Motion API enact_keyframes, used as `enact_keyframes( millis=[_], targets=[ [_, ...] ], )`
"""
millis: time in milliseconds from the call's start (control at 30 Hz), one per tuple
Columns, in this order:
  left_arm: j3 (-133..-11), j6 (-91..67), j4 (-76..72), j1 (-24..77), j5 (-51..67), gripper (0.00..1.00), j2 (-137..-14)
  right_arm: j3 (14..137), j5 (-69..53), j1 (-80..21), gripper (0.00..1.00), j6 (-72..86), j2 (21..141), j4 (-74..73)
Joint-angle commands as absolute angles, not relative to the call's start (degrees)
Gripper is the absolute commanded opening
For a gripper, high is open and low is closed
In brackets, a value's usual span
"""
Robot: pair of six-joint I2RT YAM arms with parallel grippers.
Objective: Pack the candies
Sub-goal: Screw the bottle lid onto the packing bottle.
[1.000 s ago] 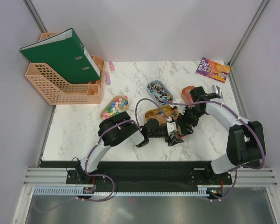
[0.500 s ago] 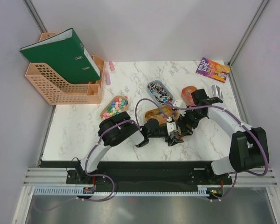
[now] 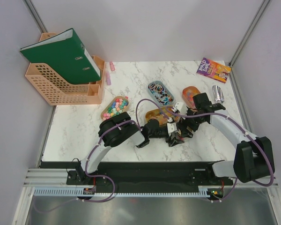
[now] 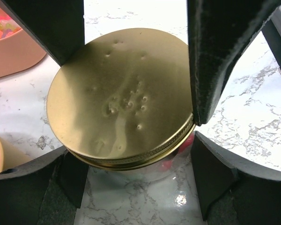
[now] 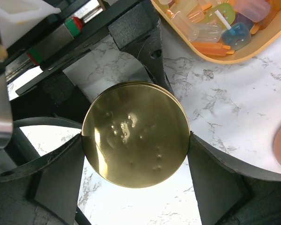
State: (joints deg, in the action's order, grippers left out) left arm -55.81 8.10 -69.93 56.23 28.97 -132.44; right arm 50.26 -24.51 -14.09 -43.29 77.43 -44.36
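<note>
A clear jar (image 4: 145, 169) with a round gold lid (image 5: 131, 117) stands on the marble between both grippers. My left gripper (image 4: 136, 161) is shut on the jar just under the lid. My right gripper (image 5: 136, 137) is shut on the lid, a pad on each side of its rim. Pink candies (image 4: 187, 143) show through the glass. More candies (image 3: 115, 108) fill an oval tray to the left. Others lie in the tray (image 5: 234, 44) beside the jar. In the top view both grippers (image 3: 176, 131) cover the jar.
An oval tray of mixed bits (image 3: 160, 92) and an orange tray (image 3: 189, 93) lie behind the jar. A silver scoop (image 3: 217, 93) and a book (image 3: 213, 70) sit at the back right. A peach file rack with a green binder (image 3: 61, 61) stands at the back left.
The right arm's elbow has swung out to the right while its gripper stays on the lid. The left arm and the jar have not moved.
</note>
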Motion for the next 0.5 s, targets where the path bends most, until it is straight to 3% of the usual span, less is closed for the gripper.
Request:
enact_keyframes(
  millis=[0, 67, 367, 433, 467],
  targets=[
    [-54.05, 14.59, -49.75, 54.23, 21.27, 0.38, -136.23, 45.44, -18.2, -15.29, 0.43, -45.26, 78.75, -50.54],
    [-53.97, 14.41, -49.66, 54.32, 22.15, 0.48, -135.97, 45.26, -17.49, -15.29, 0.43, -45.61, 78.66, -50.45],
    [-53.08, 14.41, -51.59, 54.93, 24.87, 0.6, -135.61, 43.33, -15.21, -15.29, 0.46, -48.6, 75.67, -51.15],
    [-53.79, 13.98, -52.03, 55.11, 25.13, 0.57, -136.14, 43.07, -14.33, -15.29, 0.47, -48.87, 75.5, -51.07],
    [-53.96, 13.8, -51.94, 55.11, 25.48, 0.45, -136.23, 43.15, -14.07, -15.29, 0.47, -48.87, 75.5, -51.33]
  ],
)
